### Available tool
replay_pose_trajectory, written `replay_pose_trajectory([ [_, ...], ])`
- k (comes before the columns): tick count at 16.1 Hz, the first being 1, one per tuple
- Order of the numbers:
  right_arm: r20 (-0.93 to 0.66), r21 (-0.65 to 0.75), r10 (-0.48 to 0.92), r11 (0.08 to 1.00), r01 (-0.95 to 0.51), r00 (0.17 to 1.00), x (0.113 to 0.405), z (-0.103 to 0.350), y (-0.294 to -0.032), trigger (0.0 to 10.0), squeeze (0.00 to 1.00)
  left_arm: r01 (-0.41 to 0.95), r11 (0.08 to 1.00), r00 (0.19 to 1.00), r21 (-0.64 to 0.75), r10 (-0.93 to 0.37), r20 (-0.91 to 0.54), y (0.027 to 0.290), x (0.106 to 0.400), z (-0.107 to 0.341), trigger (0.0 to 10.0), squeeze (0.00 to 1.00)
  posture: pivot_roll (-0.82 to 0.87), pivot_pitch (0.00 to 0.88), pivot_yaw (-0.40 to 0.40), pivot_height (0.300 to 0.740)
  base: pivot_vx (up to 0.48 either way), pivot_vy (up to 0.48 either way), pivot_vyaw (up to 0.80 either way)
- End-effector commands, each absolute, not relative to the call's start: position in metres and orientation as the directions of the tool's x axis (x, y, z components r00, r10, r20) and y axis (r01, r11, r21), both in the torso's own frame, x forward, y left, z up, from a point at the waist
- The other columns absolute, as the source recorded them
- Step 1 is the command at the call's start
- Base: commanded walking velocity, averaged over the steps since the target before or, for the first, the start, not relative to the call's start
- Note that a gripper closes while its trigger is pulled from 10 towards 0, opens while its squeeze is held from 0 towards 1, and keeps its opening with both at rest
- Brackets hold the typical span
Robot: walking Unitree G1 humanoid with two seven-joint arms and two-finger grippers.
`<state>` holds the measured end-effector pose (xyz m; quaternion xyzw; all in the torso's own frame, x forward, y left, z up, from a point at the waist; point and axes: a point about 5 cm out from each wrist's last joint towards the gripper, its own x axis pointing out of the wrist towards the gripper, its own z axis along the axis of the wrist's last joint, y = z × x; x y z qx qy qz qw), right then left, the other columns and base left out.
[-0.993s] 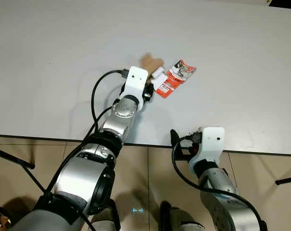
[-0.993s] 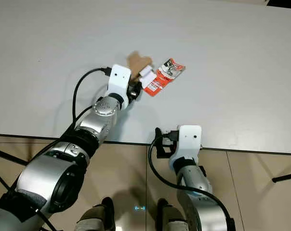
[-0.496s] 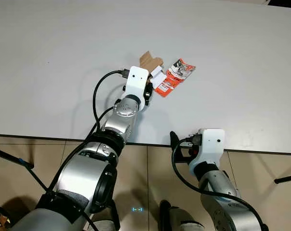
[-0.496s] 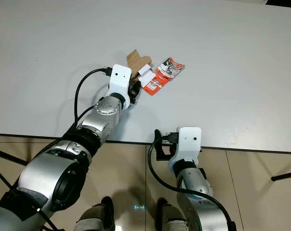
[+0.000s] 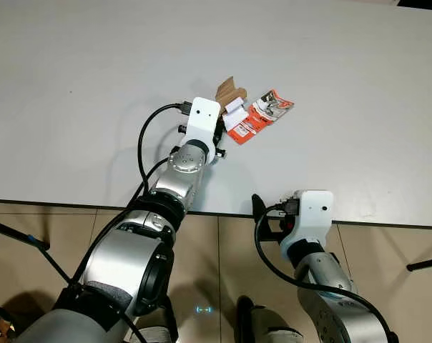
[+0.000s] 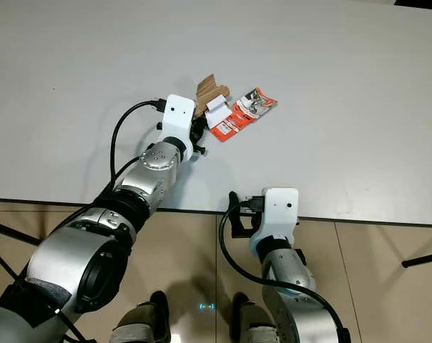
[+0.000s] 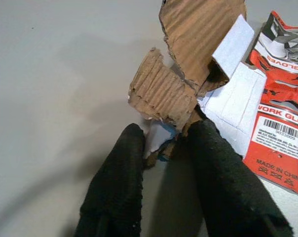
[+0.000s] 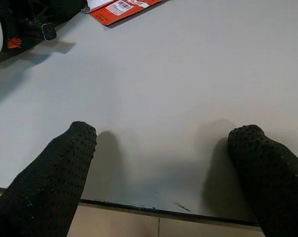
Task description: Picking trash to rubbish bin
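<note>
A torn brown cardboard piece (image 7: pixel 198 44) stands tilted up off the white table (image 5: pixel 94 86), next to a white paper strip (image 5: pixel 235 111) and a red glove wrapper (image 5: pixel 262 114). My left gripper (image 7: pixel 166 140) is shut on the cardboard's lower edge, together with a small white scrap pinched between its fingers. The wrapper (image 7: pixel 282 133) lies flat just beside that grip. My right gripper (image 8: pixel 164 143) is open, low at the table's near edge, holding nothing; its wrist (image 5: pixel 309 214) sits well short of the trash.
The table's front edge (image 5: pixel 223 214) runs across below the left forearm. Beyond it is tan tiled floor (image 5: pixel 223 264). Thin black legs show at the far left (image 5: pixel 19 239) and far right (image 5: pixel 427 266). A cable (image 5: pixel 148 132) loops beside the left wrist.
The cardboard was already tilted up a second ago; now it is still raised on edge in the left gripper and sits slightly to the right. The red wrapper shifted a little. The right arm has not moved.
</note>
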<state>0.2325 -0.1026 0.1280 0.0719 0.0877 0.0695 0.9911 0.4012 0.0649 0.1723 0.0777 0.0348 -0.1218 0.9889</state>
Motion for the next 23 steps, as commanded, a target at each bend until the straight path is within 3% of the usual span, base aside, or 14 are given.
replay_pose_trajectory([
  [1, -0.230, 0.177, 0.149, 0.978, -0.109, 0.962, 0.229, 0.116, -0.101, 10.0, 0.00, 0.243, 0.959, 0.965, 0.145, -0.224, -0.137, 0.065, 0.399, 0.162, 0.0, 0.00, -0.20, 0.293, -0.027, 0.740, 0.000, 0.000, 0.00],
  [4, -0.228, 0.178, 0.148, 0.978, -0.108, 0.962, 0.232, 0.116, -0.100, 10.0, 0.00, 0.254, 0.956, 0.965, 0.146, -0.239, -0.108, 0.061, 0.399, 0.167, 0.0, 0.00, -0.20, 0.284, -0.024, 0.740, 0.000, 0.000, 0.00],
  [10, -0.206, 0.176, 0.156, 0.977, -0.120, 0.966, 0.247, 0.116, -0.098, 10.0, 0.00, 0.219, 0.972, 0.953, 0.081, -0.231, 0.194, 0.062, 0.407, 0.230, 0.0, 0.00, -0.16, 0.225, -0.014, 0.740, 0.000, 0.000, 0.00],
  [13, -0.195, 0.175, 0.163, 0.976, -0.129, 0.967, 0.254, 0.116, -0.097, 10.0, 0.00, 0.198, 0.977, 0.946, 0.076, -0.211, 0.245, 0.067, 0.409, 0.242, 0.0, 0.00, -0.15, 0.209, -0.012, 0.740, 0.000, 0.000, 0.00],
  [14, -0.187, 0.173, 0.167, 0.976, -0.135, 0.968, 0.258, 0.117, -0.096, 10.0, 0.00, 0.173, 0.983, 0.945, 0.064, -0.184, 0.270, 0.073, 0.409, 0.247, 1.7, 0.00, -0.14, 0.189, -0.013, 0.740, 0.000, 0.000, 0.00],
  [15, -0.183, 0.170, 0.169, 0.976, -0.138, 0.969, 0.262, 0.117, -0.096, 10.0, 0.00, 0.155, 0.986, 0.943, 0.056, -0.165, 0.288, 0.078, 0.409, 0.251, 10.0, 0.00, -0.14, 0.177, -0.014, 0.740, 0.000, 0.000, 0.00],
  [23, -0.100, 0.128, 0.266, 0.959, -0.252, 0.959, 0.287, 0.136, -0.083, 10.0, 0.00, 0.043, 0.994, 0.984, 0.097, -0.058, 0.166, 0.125, 0.383, 0.182, 10.0, 0.00, -0.10, 0.141, -0.033, 0.740, 0.000, 0.000, 0.00],
])
